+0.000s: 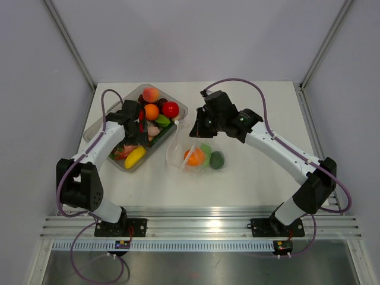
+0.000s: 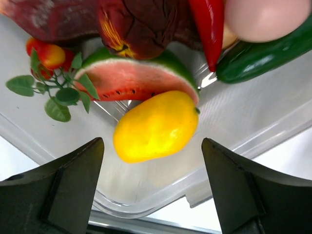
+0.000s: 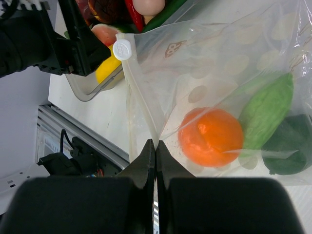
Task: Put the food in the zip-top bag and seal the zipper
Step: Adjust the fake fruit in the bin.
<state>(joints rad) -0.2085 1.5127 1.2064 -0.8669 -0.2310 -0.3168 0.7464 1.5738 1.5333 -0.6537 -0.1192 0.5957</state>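
In the top view, the left gripper (image 1: 138,138) hangs over the clear tray (image 1: 95,127) at 10 o'clock on the table. The right gripper (image 1: 199,127) stands at the 12 o'clock edge of the zip-top bag (image 1: 178,155), which lies at table centre with an orange piece (image 1: 194,157) inside. In the left wrist view, the jaws stand wide and grasp nothing. The yellow fruit (image 2: 156,126) lies between them, at 6 o'clock from the watermelon slice (image 2: 136,83). We judge picking this fruit to be the step in hand: we lower until the fingers (image 2: 68,190) straddle its middle, clear of the tray wall, then close gently, since glossy skin may slip. In the right wrist view, the jaws are clenched on a fold of bag film beside the zipper (image 3: 139,92), holding the mouth up.
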